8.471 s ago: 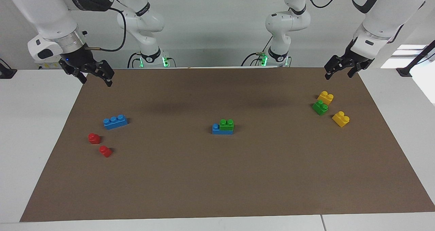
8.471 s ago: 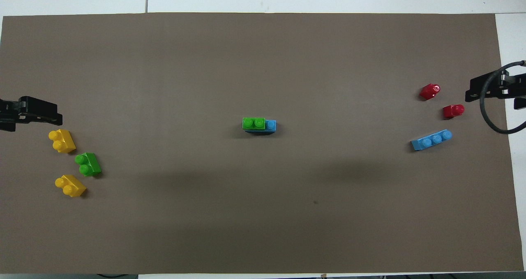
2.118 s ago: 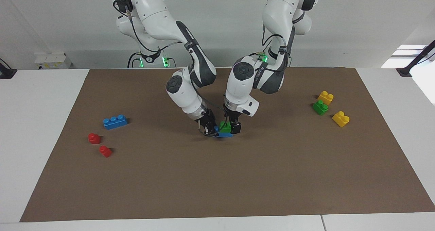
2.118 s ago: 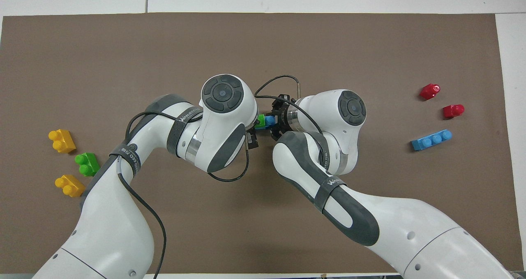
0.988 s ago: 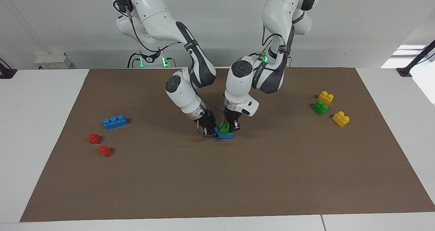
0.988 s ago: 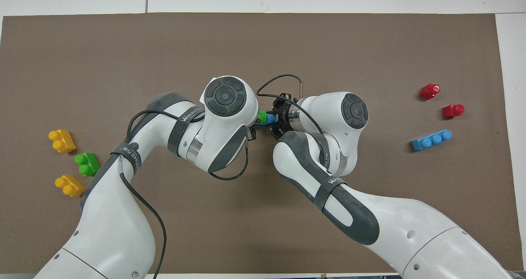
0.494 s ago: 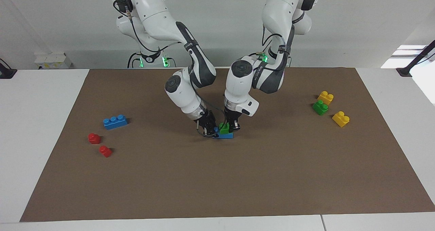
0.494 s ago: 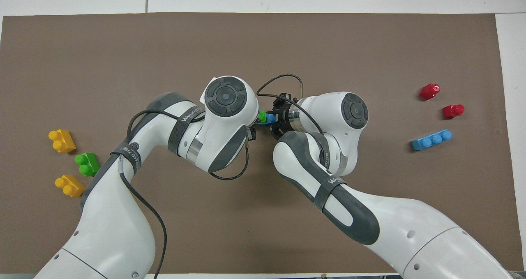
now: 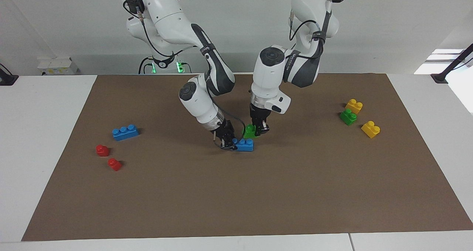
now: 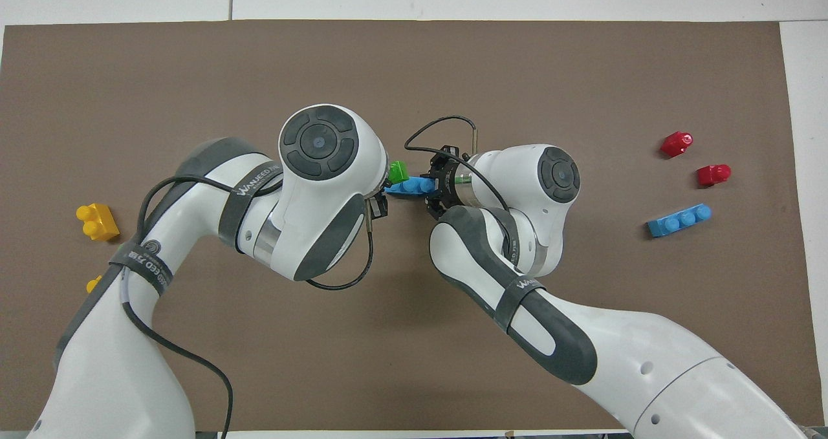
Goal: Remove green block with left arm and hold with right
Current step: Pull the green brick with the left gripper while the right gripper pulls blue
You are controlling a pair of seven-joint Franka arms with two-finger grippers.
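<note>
My left gripper (image 9: 257, 131) is shut on the green block (image 9: 249, 131) and holds it, tilted, well above the brown mat beside the blue three-stud brick (image 9: 244, 145). The block is free of the brick. The block also shows in the overhead view (image 10: 398, 171), where the left wrist hides the left gripper. My right gripper (image 9: 228, 144) is low at the mat's middle, shut on one end of that blue brick (image 10: 407, 187), which lies flat on the mat.
A second green block (image 9: 348, 116) and two yellow blocks (image 9: 353, 105) (image 9: 370, 129) lie toward the left arm's end. Another blue brick (image 9: 125, 132) and two red pieces (image 9: 102, 150) (image 9: 114, 164) lie toward the right arm's end. The brown mat (image 9: 236, 199) covers the table.
My left gripper has risen and pulled the green block off the blue brick. The right gripper has stayed on the blue brick, which remains on the mat.
</note>
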